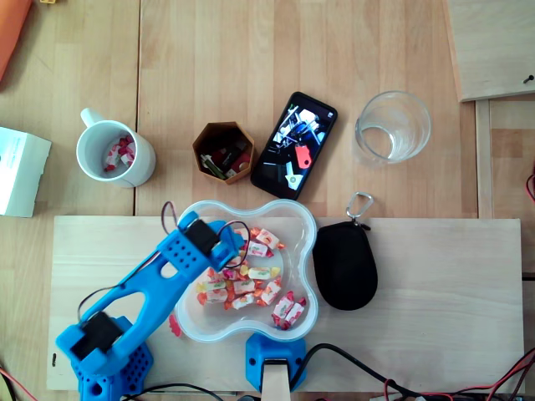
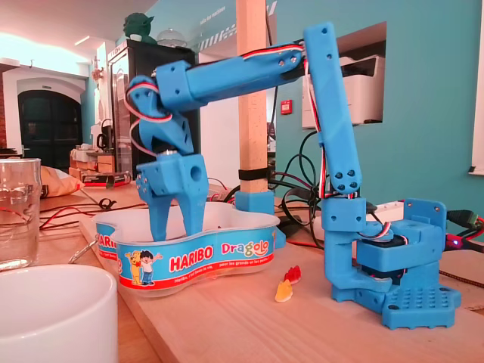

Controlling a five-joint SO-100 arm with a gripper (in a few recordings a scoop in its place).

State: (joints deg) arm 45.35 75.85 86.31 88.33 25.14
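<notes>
A: Where do we see the wrapped sweets (image 1: 251, 282)?
B: We see them heaped in the white lobed tub (image 1: 311, 251), mostly in its lower half in the overhead view. The tub lies on the wooden board (image 1: 435, 317).
A: And the claw?
B: The blue gripper (image 2: 178, 225) points straight down into the tub, at its left side in the overhead view. In the fixed view we see its two fingers (image 2: 159, 215) spread with a clear gap between them. The tips drop behind the tub wall, so we cannot tell whether a sweet sits between them.
A: What lies close by?
B: A black pouch (image 1: 344, 266) lies on the same board, just beside the tub's right rim. Two loose sweets lie on the board outside the tub, between it and the arm's base (image 2: 412, 295).
A: Farther out?
B: Beyond the board we count a white mug (image 1: 115, 153) holding a few sweets at left, a brown six-sided cup (image 1: 223, 152) with sweets just above the tub, and a clear glass (image 1: 393, 125) at right, well apart from the gripper
</notes>
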